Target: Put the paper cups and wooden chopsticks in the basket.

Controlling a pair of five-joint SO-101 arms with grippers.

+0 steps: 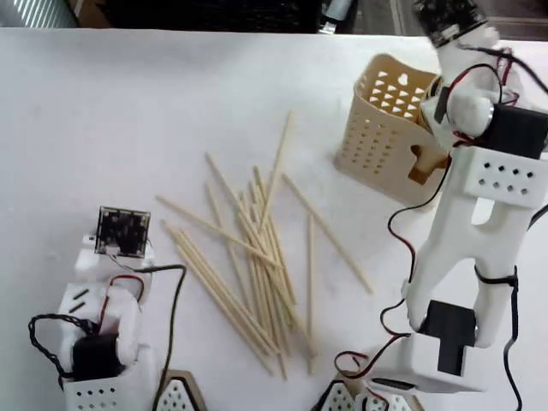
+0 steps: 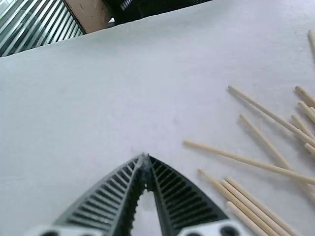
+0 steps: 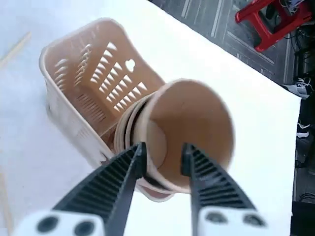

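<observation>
A beige slotted basket [image 1: 377, 128] stands at the table's back right, and my right arm is over its near corner. Inside the basket [image 3: 88, 73], nested paper cups [image 3: 129, 129] lean against the wall, and the top paper cup [image 3: 197, 123] faces the right wrist camera. My right gripper [image 3: 163, 156] is open, one finger outside that cup's rim and the other across its mouth. Several wooden chopsticks [image 1: 257, 257] lie scattered in the middle of the table. My left gripper [image 2: 145, 158] is shut and empty, low over bare table to the left of the chopsticks [image 2: 256, 162].
My left arm's base [image 1: 94, 360] sits at the front left and the right arm's base [image 1: 428, 360] at the front right. The white table [image 1: 128, 111] has free room on its left and far side. A red stool [image 3: 268, 19] stands on the floor beyond the edge.
</observation>
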